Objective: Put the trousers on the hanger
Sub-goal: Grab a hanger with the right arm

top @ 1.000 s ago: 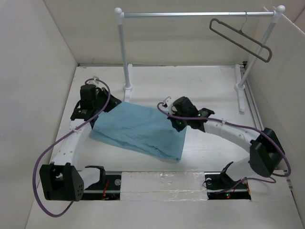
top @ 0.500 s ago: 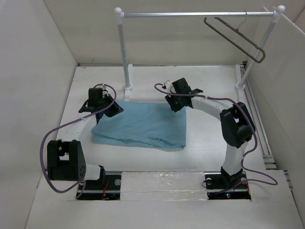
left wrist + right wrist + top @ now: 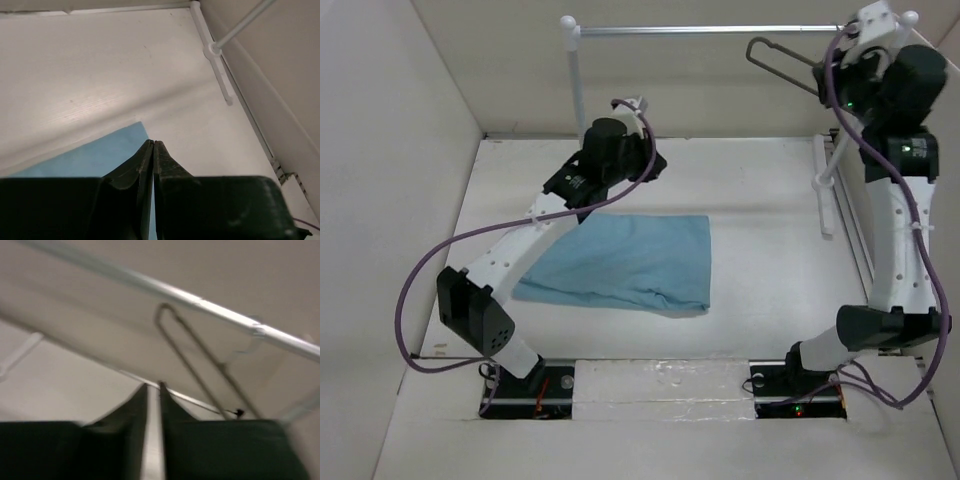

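Right gripper [image 3: 153, 386]: empty, high at far right, just below the hanger [image 3: 782, 62] on the rail [image 3: 710, 30]; its jaws are slightly open.
Left gripper [image 3: 152, 142]: clenched, empty, above the far edge of the folded trousers [image 3: 630, 262].
Risk: a misjudged grab knocks the tilted hanger off.

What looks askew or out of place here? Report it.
The hanger slants steeply beneath the rail instead of hanging level. Its hook is hidden behind the right arm in the top view. The trousers lie folded flat on the table. Nothing looks spilled or damaged.
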Available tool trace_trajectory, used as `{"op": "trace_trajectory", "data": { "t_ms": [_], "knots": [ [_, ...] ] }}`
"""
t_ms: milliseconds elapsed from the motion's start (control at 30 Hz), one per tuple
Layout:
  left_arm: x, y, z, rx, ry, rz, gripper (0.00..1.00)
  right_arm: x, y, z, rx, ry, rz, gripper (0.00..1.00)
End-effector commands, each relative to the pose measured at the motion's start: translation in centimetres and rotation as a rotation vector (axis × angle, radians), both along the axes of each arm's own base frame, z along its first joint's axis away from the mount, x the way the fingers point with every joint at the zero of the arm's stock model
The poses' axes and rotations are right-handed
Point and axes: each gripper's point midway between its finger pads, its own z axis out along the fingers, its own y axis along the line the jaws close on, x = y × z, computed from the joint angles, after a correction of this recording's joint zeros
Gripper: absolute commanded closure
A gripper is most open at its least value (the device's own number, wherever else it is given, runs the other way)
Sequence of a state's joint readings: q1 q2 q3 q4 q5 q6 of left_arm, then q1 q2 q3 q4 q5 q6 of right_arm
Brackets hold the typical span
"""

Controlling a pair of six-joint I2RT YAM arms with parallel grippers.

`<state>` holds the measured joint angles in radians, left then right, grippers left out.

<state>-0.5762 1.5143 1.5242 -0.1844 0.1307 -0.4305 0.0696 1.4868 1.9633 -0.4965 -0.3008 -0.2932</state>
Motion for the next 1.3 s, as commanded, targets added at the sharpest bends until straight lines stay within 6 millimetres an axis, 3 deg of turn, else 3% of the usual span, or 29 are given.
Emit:
{"op": "trace_trajectory", "data": {
  "t_ms": [0, 67, 100, 133, 267, 300, 333, 433, 533, 600, 767, 1000, 1033, 1067, 1133, 1200, 1267],
  "knots": [
    [0.1, -1.3, -1.2, 0.085, 0.008, -0.003, 1.00, 0.7, -5.4, 0.8, -0.012, 0.013, -0.078, 0.66],
    [-0.1, -1.8, -2.1, 0.020, 0.055, -0.031, 1.00, 0.6, -8.0, 1.3, -0.013, 0.012, -0.161, 0.38],
    [-1.1, -2.5, -2.6, -0.027, 0.091, -0.120, 1.00, 0.6, -9.2, 1.3, 0.002, 0.018, -0.194, 0.22],
    [-1.5, -2.8, -3.7, -0.060, 0.108, -0.165, 1.00, 0.5, -11.0, 1.2, 0.011, 0.023, -0.220, 0.19],
    [-3.4, -2.4, -4.1, 0.003, 0.074, -0.172, 1.00, 1.7, -15.0, -0.6, 0.049, 0.079, -0.265, 0.12],
    [-4.3, -3.1, -4.2, 0.019, 0.076, -0.194, 1.00, 2.7, -15.9, -1.5, 0.063, 0.103, -0.269, 0.11],
    [-4.5, -2.9, -4.9, 0.031, 0.089, -0.197, 0.90, 2.9, -16.2, -1.8, 0.069, 0.113, -0.254, 0.10],
    [-6.0, -3.4, -6.6, 0.020, 0.138, -0.246, 0.72, 4.3, -17.6, -2.6, 0.072, 0.127, -0.269, 0.07],
    [-6.9, -3.4, -8.5, 0.032, 0.184, -0.267, 0.73, 5.4, -18.8, -3.3, 0.080, 0.137, -0.260, 0.06],
    [-7.1, -3.2, -8.7, 0.034, 0.186, -0.271, 0.75, 5.7, -19.8, -3.7, 0.082, 0.142, -0.266, 0.05],
    [-7.1, -3.0, -9.8, 0.049, 0.208, -0.261, 0.83, 6.1, -18.8, -5.4, 0.096, 0.185, -0.171, 0.07],
    [-6.4, -3.6, -10.1, 0.051, 0.225, -0.254, 0.92, 4.6, -16.5, -8.4, 0.110, 0.233, -0.056, 0.33],
    [-6.3, -3.6, -9.9, 0.051, 0.224, -0.253, 0.93, 4.4, -16.2, -8.3, 0.107, 0.227, -0.042, 0.38],
    [-6.1, -3.8, -10.1, 0.051, 0.231, -0.253, 0.94, 4.0, -16.4, -8.4, 0.103, 0.222, -0.044, 0.52],
    [-6.2, -3.9, -10.3, 0.051, 0.240, -0.255, 0.94, 3.8, -16.1, -8.3, 0.100, 0.216, -0.030, 0.54],
    [-6.2, -4.0, -10.2, 0.045, 0.241, -0.260, 0.94, 3.8, -15.8, -7.9, 0.093, 0.204, -0.010, 0.64],
    [-6.2, -3.9, -10.3, 0.046, 0.242, -0.260, 0.95, 3.7, -15.6, -7.6, 0.089, 0.191, 0.007, 0.55]
  ]
}}
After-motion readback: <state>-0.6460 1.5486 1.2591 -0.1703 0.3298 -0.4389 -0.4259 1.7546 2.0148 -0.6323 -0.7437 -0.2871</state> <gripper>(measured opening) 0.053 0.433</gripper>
